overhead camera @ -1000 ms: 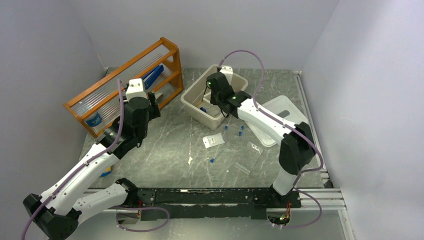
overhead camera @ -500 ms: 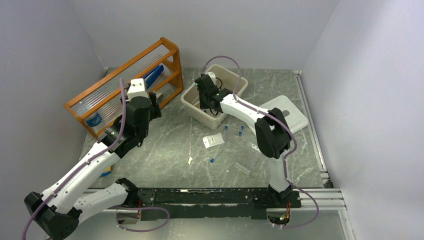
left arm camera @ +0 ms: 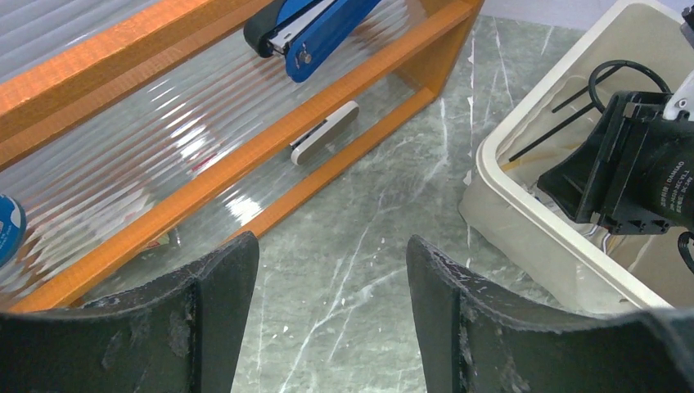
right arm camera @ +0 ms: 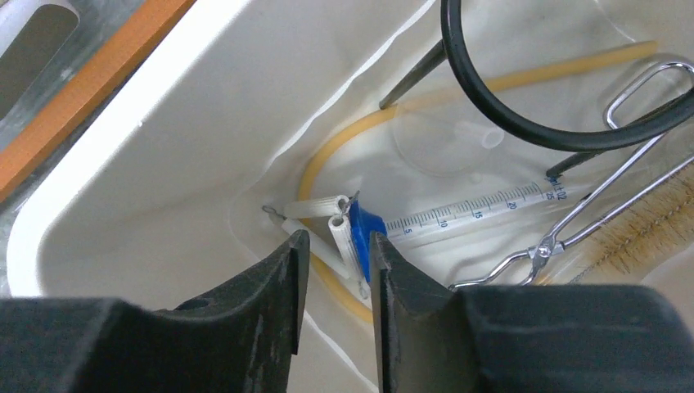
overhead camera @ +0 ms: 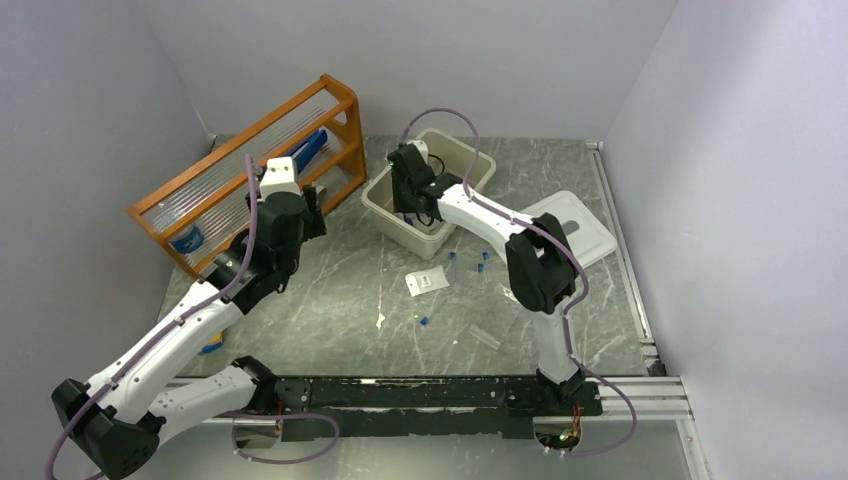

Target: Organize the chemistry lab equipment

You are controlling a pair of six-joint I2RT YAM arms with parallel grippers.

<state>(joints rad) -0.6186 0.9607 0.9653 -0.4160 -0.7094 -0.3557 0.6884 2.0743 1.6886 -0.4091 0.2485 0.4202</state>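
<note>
Grey marble desk [overhead camera: 330, 290], pale walls. Beige tub [overhead camera: 385, 212] at 12 o'clock holds black ring tripod [right arm camera: 491, 115], tan tubing [right arm camera: 524, 78], metal tongs [right arm camera: 606, 209], bristle brush [right arm camera: 646, 233]. Right fingers [right arm camera: 286, 270] inside tub, slightly parted, gripping nothing. Left fingers [left arm camera: 229, 270] wide apart, empty, near orange rack [overhead camera: 230, 150] at 10 o'clock. White packet [overhead camera: 427, 282], blue-capped vials [overhead camera: 484, 257] loose mid-desk.

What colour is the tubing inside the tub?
Tan yellow; the tubing shows best in the right wrist view.
</note>
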